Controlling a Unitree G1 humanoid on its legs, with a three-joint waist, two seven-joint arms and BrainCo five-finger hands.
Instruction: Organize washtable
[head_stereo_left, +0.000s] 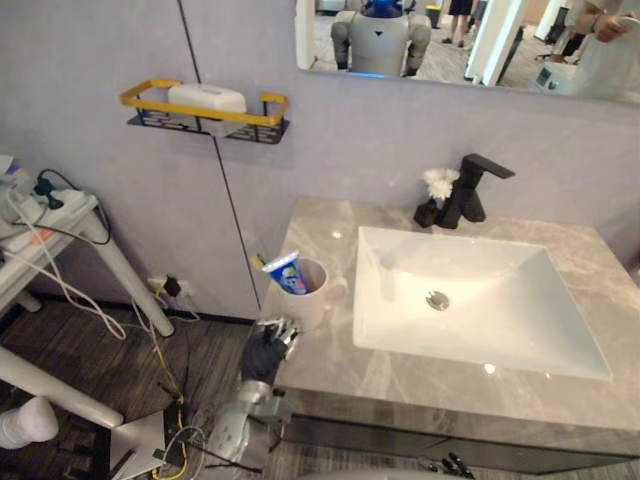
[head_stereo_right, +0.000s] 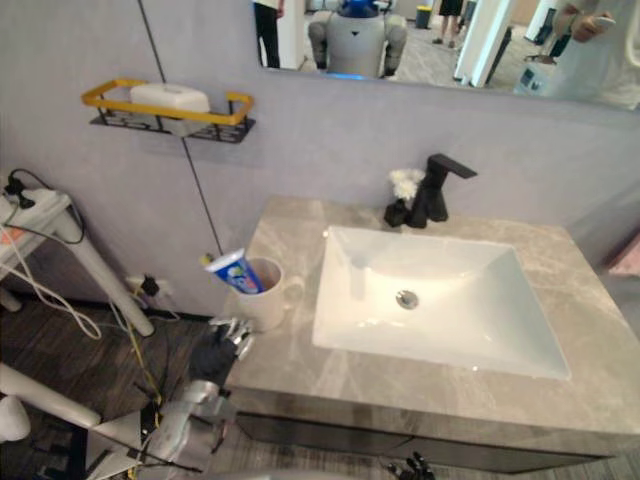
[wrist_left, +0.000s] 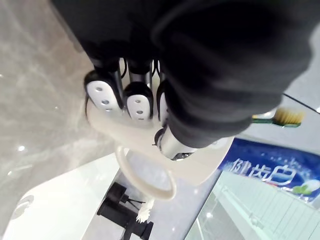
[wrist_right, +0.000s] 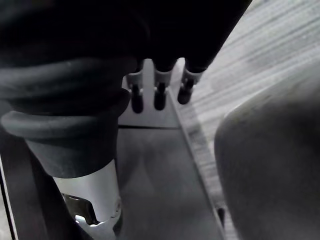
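A white mug (head_stereo_left: 312, 297) stands at the grey marble counter's (head_stereo_left: 340, 375) front left corner. A blue toothpaste tube (head_stereo_left: 287, 272) leans out of it, and the left wrist view shows a green toothbrush (wrist_left: 280, 118) beside the tube (wrist_left: 270, 167). My left hand (head_stereo_left: 268, 348) reaches up from below the counter edge, and its curled fingers (wrist_left: 137, 102) are at the mug's lower front left side. In the right wrist view my right hand (wrist_right: 157, 95) hangs low over the floor with relaxed fingers, holding nothing.
A white basin (head_stereo_left: 480, 300) fills the counter's middle, with a black faucet (head_stereo_left: 470, 185) and a white tuft (head_stereo_left: 438, 183) behind it. A yellow-rimmed wall shelf (head_stereo_left: 205, 110) holds a white soap (head_stereo_left: 207, 97). A white table (head_stereo_left: 60, 225) with cables stands at the left.
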